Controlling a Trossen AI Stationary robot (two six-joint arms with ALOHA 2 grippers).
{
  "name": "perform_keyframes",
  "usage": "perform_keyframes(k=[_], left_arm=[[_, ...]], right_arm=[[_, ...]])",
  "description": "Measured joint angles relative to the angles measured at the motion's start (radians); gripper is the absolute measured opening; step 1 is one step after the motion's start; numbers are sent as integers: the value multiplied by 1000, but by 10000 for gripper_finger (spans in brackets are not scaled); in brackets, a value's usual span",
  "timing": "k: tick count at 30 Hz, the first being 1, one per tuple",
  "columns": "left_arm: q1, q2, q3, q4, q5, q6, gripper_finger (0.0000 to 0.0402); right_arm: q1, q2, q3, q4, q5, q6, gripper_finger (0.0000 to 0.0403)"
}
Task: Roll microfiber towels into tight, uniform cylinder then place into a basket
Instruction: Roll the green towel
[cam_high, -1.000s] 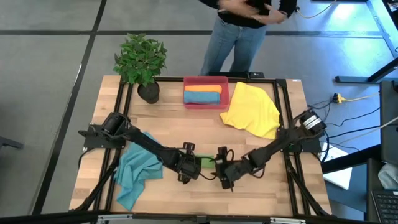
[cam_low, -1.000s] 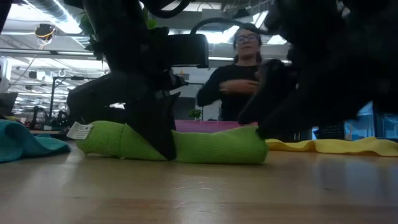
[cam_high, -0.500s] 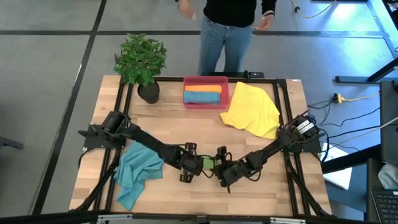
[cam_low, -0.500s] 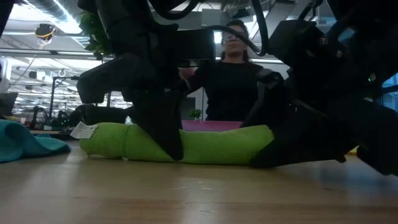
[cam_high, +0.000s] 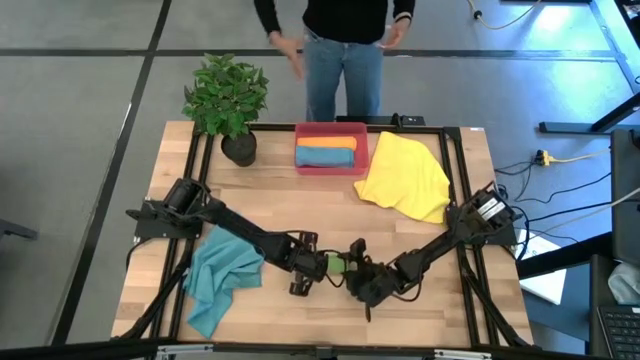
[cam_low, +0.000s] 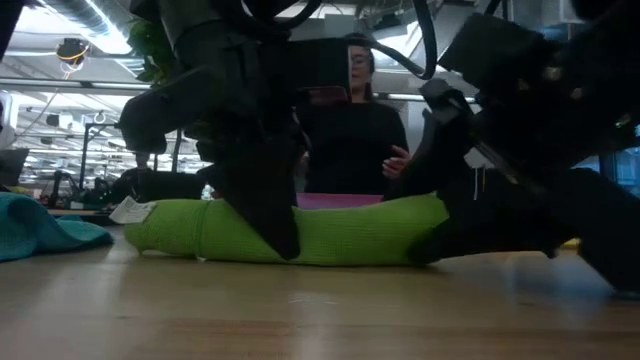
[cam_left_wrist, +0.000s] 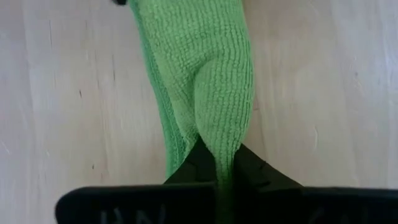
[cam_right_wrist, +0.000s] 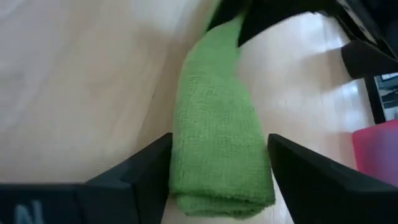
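A green microfiber towel (cam_high: 335, 263), rolled into a long cylinder (cam_low: 340, 232), lies on the table near its front edge. My left gripper (cam_high: 303, 268) is shut on it a little left of its middle. My right gripper (cam_right_wrist: 221, 174) stands open at the roll's right end (cam_low: 430, 215), one finger on each side of it. The red-pink basket (cam_high: 331, 131) at the table's far edge holds a rolled orange towel (cam_high: 325, 141) and a rolled blue one (cam_high: 325, 157). A yellow towel (cam_high: 405, 177) lies spread at the far right. A teal towel (cam_high: 218, 277) lies crumpled at the near left. My left gripper pinches the green roll (cam_left_wrist: 219, 146) between its two fingers, coming steeply from above. The cloth narrows to a ridge where the fingers (cam_left_wrist: 193, 167) meet it. The roll rests on the table along its whole length. My right gripper straddles the roll's end (cam_right_wrist: 217, 186); whether its fingers (cam_right_wrist: 152, 165) touch the cloth I cannot tell.
A potted plant (cam_high: 228, 98) stands at the far left corner. A person (cam_high: 345, 45) stands just beyond the table's far edge, behind the basket. Bare wood (cam_high: 300, 200) lies between the basket and the grippers.
My right gripper has sunk, rolled about its wrist and drawn in on the green roll's right end, so that its fingers now stand on both sides of it. The roll's right end has shifted slightly toward the table's right. The person has moved about behind the table.
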Motion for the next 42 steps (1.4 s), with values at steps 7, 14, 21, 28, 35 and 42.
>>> perform_keyframes(k=[7, 14, 21, 28, 35, 42], left_arm=[[8, -1, 0, 3, 17, 0, 3], [8, -1, 0, 4, 12, 0, 3], [9, -1, 0, 4, 14, 0, 4], [9, -1, 0, 5, 18, 1, 4], [9, -1, 0, 5, 18, 2, 4], [9, -1, 0, 5, 19, 2, 5]], right_arm=[[33, 1, 74, -167, 0, 30, 290], [32, 6, 75, -176, 45, 39, 293], [39, 6, 130, -176, 63, 2, 294], [33, 6, 108, -218, -2, 70, 294], [32, 4, 72, -212, -16, 136, 278], [30, 4, 70, -215, -15, 127, 254]])
